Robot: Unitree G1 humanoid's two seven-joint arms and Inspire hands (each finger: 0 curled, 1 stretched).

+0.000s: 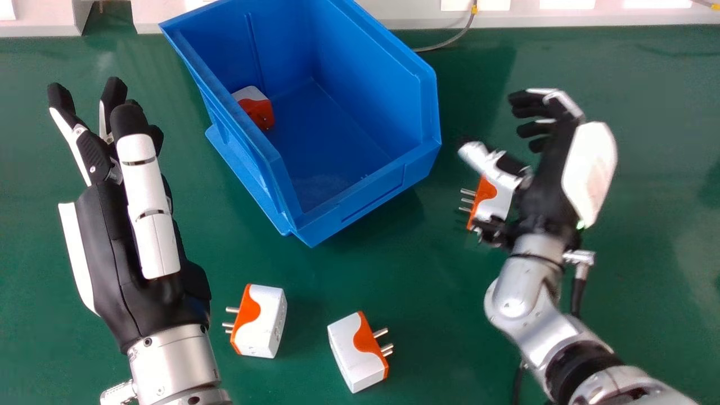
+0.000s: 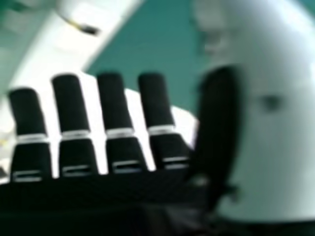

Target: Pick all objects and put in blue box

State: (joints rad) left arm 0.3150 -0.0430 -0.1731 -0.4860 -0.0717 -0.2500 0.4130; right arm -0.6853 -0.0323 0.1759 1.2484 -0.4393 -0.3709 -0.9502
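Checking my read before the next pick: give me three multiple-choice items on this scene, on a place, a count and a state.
1. In the head view, where is the right hand?
A) left of the blue box
B) right of it
C) inside it
2. How many plug adapters are outside the box?
A) one
B) five
C) three
3. How is the left hand?
A) open
B) clenched
C) gripping an adapter

1 B: it shows past the box's right wall.
2 C: two near the view's bottom edge, one beside the right hand.
3 A: its fingers are extended and hold nothing.
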